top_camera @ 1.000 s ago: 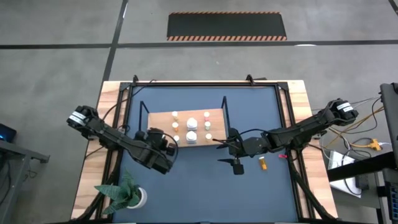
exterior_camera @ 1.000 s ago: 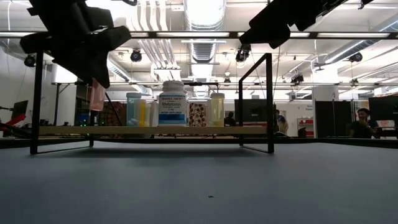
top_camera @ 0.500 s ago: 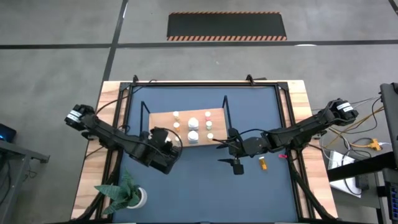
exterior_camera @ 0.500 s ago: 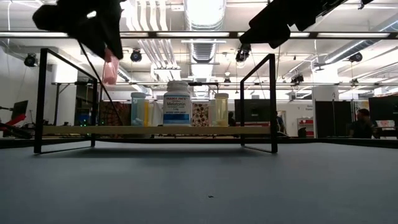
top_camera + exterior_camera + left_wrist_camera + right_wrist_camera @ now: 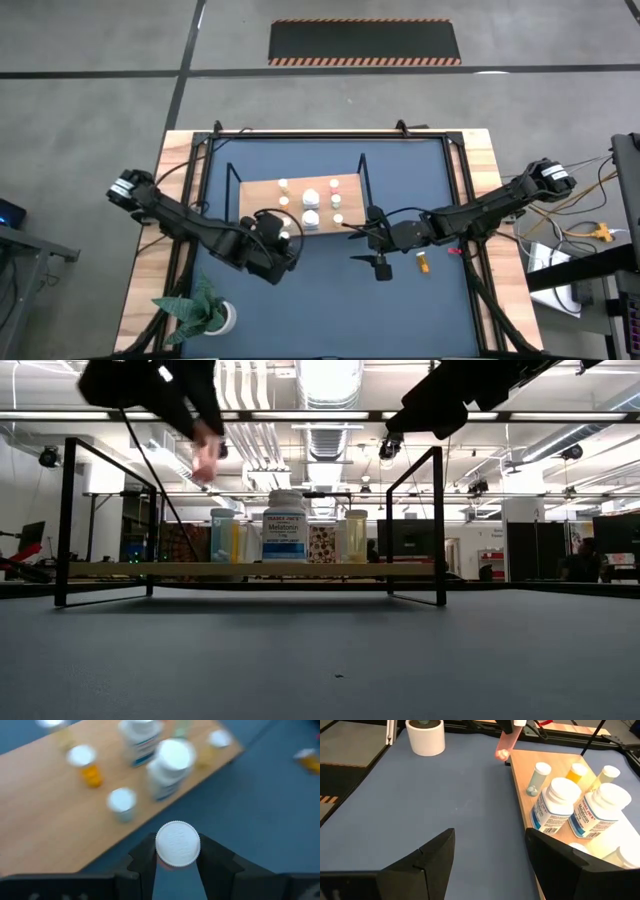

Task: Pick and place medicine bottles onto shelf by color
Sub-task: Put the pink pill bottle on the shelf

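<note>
Your left gripper point(image 5: 177, 862) is clamped on a small bottle point(image 5: 177, 845) — the two fingers press its sides just under the ribbed white cap. From table height the bottle point(image 5: 205, 452) looks pink and hangs in the air, well above the board. From above, the left gripper point(image 5: 283, 237) sits over the blue table point(image 5: 330, 310) at the near left corner of the shelf point(image 5: 262, 195); the bottle's white cap shows there between the fingers.

Your right gripper point(image 5: 490, 855) waits with its fingers apart and nothing between them, hovering over the table just beside the shelf's right end point(image 5: 380, 262). An orange bottle point(image 5: 422, 262) lies on the table near it.

On the shelf point(image 5: 45, 825) stand two larger white bottles point(image 5: 555, 805) close together near the middle, with smaller ones around them — an orange one point(image 5: 576, 772), a yellowish one point(image 5: 605, 776) and a pale one with a white cap point(image 5: 538, 778). The left wrist view blurs the far bottles, so their colours are hard to tell there. The right wrist view cuts off the shelf's far end, and one white cap point(image 5: 627, 855) shows only in part.

A white pot point(image 5: 222, 318) with a plant stands at the table's near left corner.
</note>
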{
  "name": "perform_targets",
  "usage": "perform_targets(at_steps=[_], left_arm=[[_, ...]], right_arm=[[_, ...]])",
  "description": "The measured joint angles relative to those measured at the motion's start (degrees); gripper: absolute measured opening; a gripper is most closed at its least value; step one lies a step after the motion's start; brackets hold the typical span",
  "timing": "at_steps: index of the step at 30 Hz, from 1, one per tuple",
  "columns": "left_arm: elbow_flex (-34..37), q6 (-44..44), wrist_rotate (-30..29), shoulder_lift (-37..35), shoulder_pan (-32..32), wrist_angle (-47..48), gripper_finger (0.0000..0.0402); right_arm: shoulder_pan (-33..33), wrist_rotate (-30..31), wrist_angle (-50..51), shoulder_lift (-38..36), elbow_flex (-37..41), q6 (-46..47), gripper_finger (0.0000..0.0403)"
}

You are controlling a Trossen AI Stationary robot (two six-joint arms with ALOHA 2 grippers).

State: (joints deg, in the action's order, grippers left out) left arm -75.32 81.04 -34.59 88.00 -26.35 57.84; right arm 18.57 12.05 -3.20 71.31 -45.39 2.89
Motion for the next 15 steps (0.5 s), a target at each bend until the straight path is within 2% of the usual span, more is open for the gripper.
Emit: perform_targets(at_steps=[4,9,13,15], left_arm=[[0.73,6.68,0.86,2.65,0.1,5.04,0.0107],[0.45,6.94,0.77,6.36,0.72,5.11,0.0107],[0.45,7.55,1.15,7.22,0.94,10.08,0.0107],[0.56,9.24,-0.59,7.05,0.96,12.8,0.0107]], right_arm=[[0.0,0.0,-0.07,0.0,0.05,0.07,0.0233],[0.0,0.0,-0.36,0.0,0.05,0.07,0.0233],[0.0,0.0,-0.46,0.0,0.05,0.09,0.0233],[0.04,0.0,-0.44,0.0,0.05,0.09,0.0233]])
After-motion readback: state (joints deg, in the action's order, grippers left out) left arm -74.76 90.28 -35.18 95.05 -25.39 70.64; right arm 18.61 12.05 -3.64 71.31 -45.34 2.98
